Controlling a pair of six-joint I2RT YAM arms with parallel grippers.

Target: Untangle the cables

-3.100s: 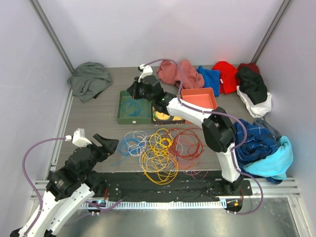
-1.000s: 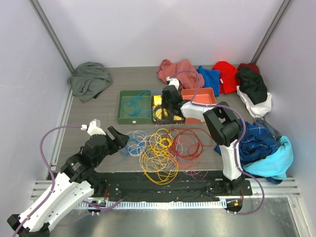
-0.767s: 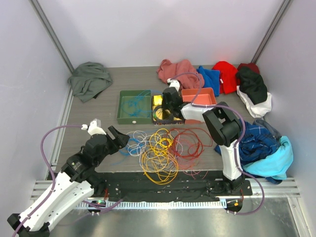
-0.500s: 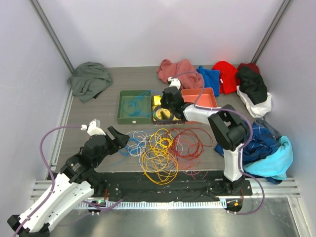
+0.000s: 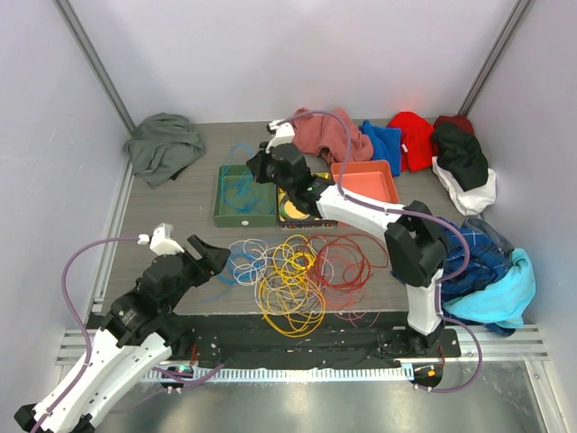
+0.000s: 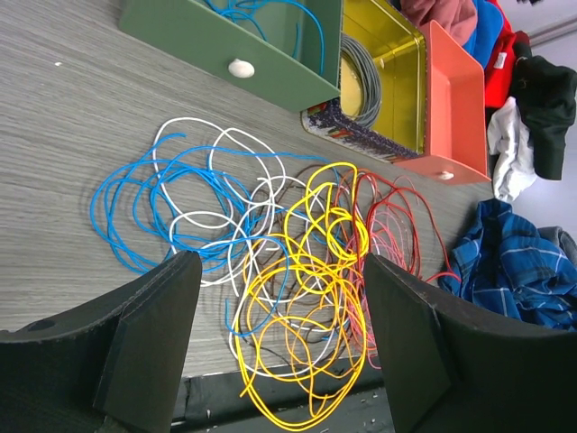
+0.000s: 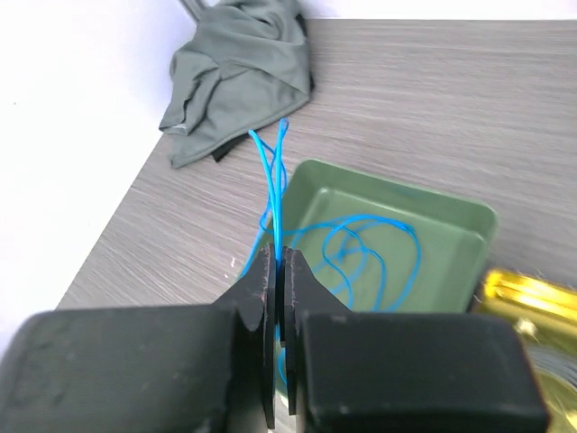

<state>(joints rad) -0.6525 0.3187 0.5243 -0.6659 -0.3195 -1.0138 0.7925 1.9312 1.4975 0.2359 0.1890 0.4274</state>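
The right gripper [image 7: 279,263] is pinched shut on strands of a blue cable [image 7: 273,185], upper centre of the top view, at the green tray [image 7: 424,206]. More loops of this cable lie inside that tray. The left gripper [image 6: 279,271] stands wide, holding nothing, lower left of the top view. The other cables [image 5: 290,271] lie mid-frame on the table [image 5: 171,225] in overlapping loose loops: blue and white at left, yellow in the centre, red at right.
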